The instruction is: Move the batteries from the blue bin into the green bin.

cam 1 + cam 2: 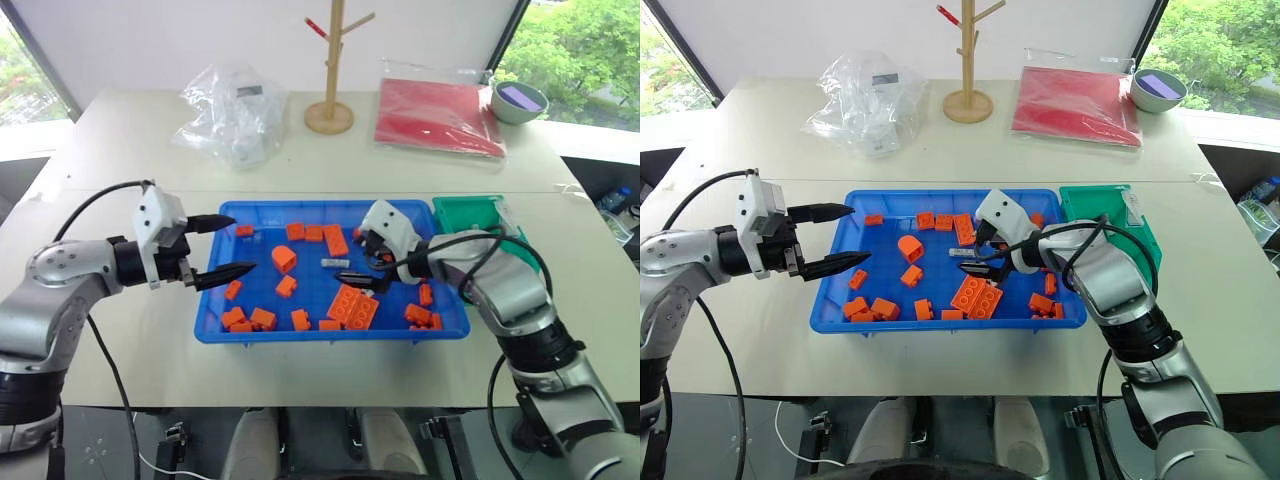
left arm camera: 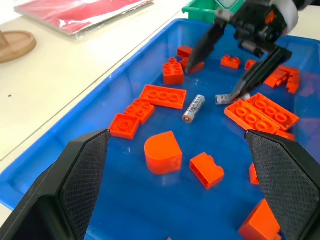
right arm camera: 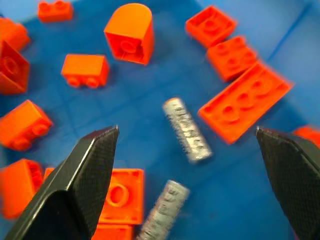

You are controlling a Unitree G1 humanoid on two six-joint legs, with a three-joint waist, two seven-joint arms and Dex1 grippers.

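Pale tabletop (image 1: pixel 120 330) beside windows holds a large blue bin (image 1: pixel 215 328) scattered with orange toy bricks (image 1: pixel 352 306). Two slim silver batteries lie inside it among the bricks: one battery (image 2: pixel 193 108) flat on the floor of the bin, a second battery (image 2: pixel 223 99) near it, right at the tip of the right gripper (image 1: pixel 362 262). That gripper reaches into the bin with its fingers spread wide, grasping nothing. At the bin's left edge, the left gripper (image 1: pixel 226 246) hovers with its fingers apart and empty. A small green bin (image 1: pixel 465 212) touches the blue bin's far right corner.
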